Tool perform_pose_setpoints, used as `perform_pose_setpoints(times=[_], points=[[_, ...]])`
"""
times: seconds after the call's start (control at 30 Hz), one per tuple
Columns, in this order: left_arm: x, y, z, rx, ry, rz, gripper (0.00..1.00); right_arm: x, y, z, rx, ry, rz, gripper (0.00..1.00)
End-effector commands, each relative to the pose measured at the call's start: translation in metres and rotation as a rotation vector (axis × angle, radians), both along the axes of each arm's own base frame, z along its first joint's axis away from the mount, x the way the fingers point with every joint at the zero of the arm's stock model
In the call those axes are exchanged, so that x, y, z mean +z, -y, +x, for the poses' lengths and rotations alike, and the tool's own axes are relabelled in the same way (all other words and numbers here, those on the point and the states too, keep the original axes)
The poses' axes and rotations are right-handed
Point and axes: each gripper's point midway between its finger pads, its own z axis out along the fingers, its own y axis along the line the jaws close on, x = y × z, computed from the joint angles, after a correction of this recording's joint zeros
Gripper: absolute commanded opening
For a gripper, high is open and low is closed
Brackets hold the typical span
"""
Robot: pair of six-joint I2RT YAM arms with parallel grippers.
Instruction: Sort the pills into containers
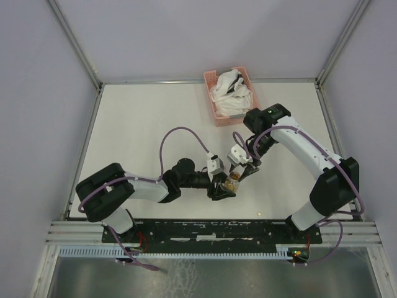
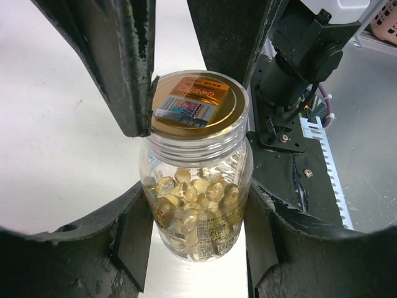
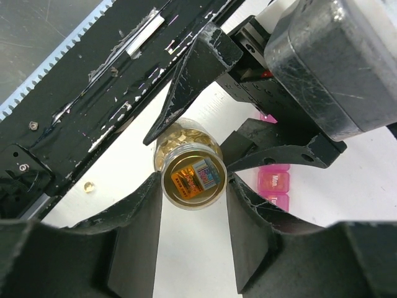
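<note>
One pill jar (image 2: 198, 205), left gripper (image 2: 197, 214) clamping it, right gripper (image 3: 193, 189) around lid (image 2: 200, 102), hold unclear

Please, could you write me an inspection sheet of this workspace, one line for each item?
Surface: white table.
Job's things: jar of pills with gold lid on; pink pill box beside it, partly hidden.
Clutter: stray pill on the table near the black base plate; pink basket with white cloth at the far edge.
Grippers: left gripper shut on the jar body; right gripper around the lid, grip unclear.
Cables: purple cables loop off both arms.
Surroundings: grey walls, metal frame.
</note>
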Motion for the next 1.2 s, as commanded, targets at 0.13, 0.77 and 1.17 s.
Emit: perform_pose_setpoints(times=[0.13, 0.77, 1.17], points=[[0.05, 0.006, -0.001, -0.009, 0.086, -0.13, 0.09, 0.012, 0.012, -0.029, -0.018, -0.154, -0.072, 0.39], [0.065, -0.018, 0.067, 0.424, 0.151, -0.165, 0.08, -0.024, -0.013, 0.039, -0.822, -0.299, -0.204, 0.17], [0.051, -0.011, 0.084, 0.495, 0.134, -0.116, 0.08, -0.043, -0.037, 0.056, -1.193, -0.505, -0.307, 0.18]])
